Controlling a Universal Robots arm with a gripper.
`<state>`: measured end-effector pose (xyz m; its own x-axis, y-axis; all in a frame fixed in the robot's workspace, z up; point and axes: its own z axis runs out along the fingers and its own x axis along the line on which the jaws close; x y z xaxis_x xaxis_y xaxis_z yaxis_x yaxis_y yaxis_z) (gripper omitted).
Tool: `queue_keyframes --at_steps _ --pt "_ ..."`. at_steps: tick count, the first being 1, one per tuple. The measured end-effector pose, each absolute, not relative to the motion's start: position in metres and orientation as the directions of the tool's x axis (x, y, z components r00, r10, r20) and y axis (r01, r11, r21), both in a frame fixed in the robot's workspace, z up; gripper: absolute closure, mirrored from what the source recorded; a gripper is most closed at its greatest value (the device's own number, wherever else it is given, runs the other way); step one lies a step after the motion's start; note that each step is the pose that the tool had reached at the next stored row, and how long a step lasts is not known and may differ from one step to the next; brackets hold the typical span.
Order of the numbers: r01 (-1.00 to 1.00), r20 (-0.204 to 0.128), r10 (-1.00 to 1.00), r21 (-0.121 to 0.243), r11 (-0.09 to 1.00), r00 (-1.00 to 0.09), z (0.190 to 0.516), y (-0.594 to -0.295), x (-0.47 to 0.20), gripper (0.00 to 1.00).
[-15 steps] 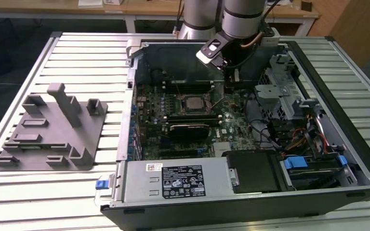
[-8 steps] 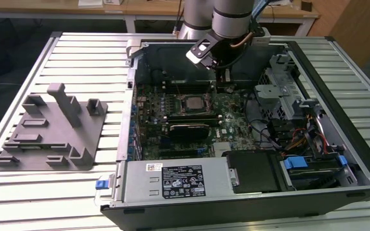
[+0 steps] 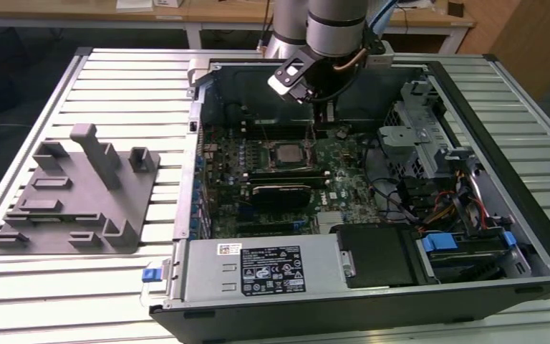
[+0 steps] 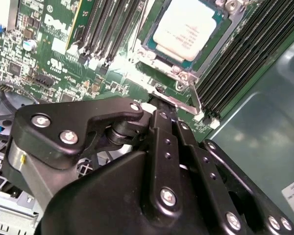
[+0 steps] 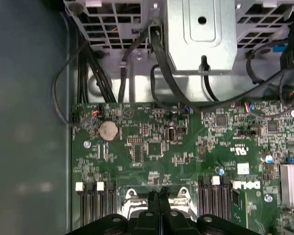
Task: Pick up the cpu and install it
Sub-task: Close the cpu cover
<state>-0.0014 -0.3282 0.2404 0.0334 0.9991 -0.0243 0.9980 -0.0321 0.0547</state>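
Observation:
The cpu (image 4: 186, 27), a small square chip with a silvery top, lies flat in its socket on the green motherboard (image 5: 152, 147); the exterior view shows the cpu (image 3: 285, 153) in the middle of the open computer case. My gripper (image 3: 326, 126) hangs over the board just beyond the socket. In both wrist views its black fingers (image 5: 154, 200) are pressed together with nothing between them. The gripper (image 4: 159, 102) tip sits right by the silver socket lever (image 4: 195, 100), beside the cpu, and the gripper (image 5: 159, 195) points at the socket's edge.
The case walls (image 3: 198, 107) ring the board. A metal drive cage (image 3: 428, 143) with loose cables stands on the exterior view's right, and a power supply (image 3: 256, 269) at the front. Memory slots (image 4: 108, 29) flank the socket. A grey fixture block (image 3: 74, 193) lies on the slatted table.

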Motion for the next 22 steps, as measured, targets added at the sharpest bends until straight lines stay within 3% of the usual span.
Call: queue_keyframes --at_steps 13,20,22 --pt "0.998 -0.024 0.999 0.054 -0.034 0.035 0.2403 -0.3282 -0.009 0.89" --pt "0.999 -0.037 0.999 -0.019 -0.034 0.033 0.2393 -0.3282 -0.0082 0.89" --pt "0.999 -0.037 0.999 -0.019 -0.034 0.033 0.2394 -0.3282 -0.0082 0.89"
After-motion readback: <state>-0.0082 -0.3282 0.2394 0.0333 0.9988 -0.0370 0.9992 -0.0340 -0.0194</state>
